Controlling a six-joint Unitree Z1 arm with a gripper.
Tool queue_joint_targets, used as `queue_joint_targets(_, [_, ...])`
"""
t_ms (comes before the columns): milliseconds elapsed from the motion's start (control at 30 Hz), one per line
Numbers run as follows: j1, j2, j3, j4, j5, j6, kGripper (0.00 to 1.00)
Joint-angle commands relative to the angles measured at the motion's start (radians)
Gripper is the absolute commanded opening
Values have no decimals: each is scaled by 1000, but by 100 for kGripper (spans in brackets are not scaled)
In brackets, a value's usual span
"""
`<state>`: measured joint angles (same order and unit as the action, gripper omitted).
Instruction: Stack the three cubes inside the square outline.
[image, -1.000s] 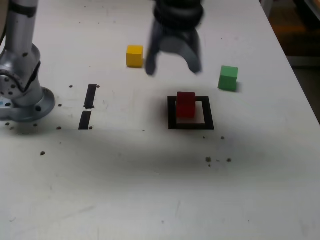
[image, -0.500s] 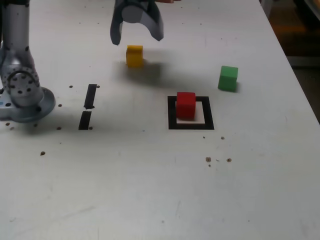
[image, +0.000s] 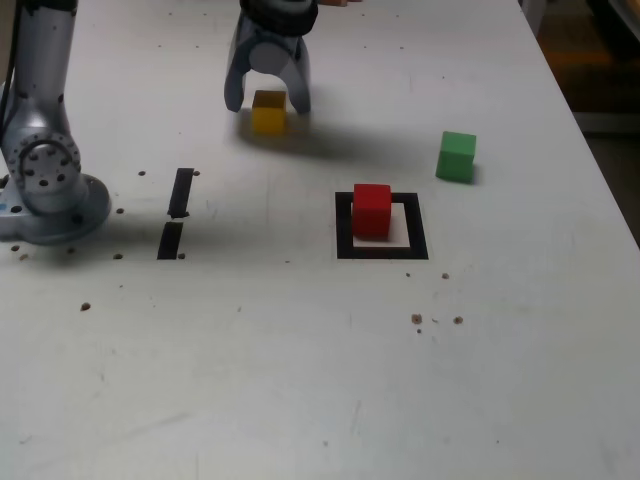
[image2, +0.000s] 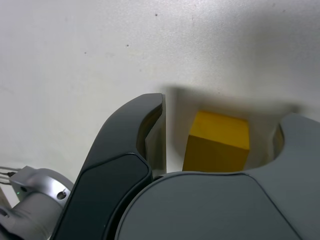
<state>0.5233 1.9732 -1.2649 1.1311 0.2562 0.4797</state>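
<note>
Second-cube pickup in hand: end effector (image: 266, 98) spread wide astride yellow cube (image: 268, 111) on the worktop (image: 300, 350), nothing gripped yet, red cube (image: 372, 210) already inside outline (image: 381, 250), green cube (image: 457, 156) apart; next, lowering, closing squarely, lifting.

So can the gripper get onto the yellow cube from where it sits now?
Probably yes. The gripper is open with its fingers either side of the yellow cube, a gap showing on each side. Nothing else stands near it on the table.
</note>
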Motion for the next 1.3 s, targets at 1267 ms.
queue_joint_targets(1267, [-630, 106, -537, 406, -201, -439, 11])
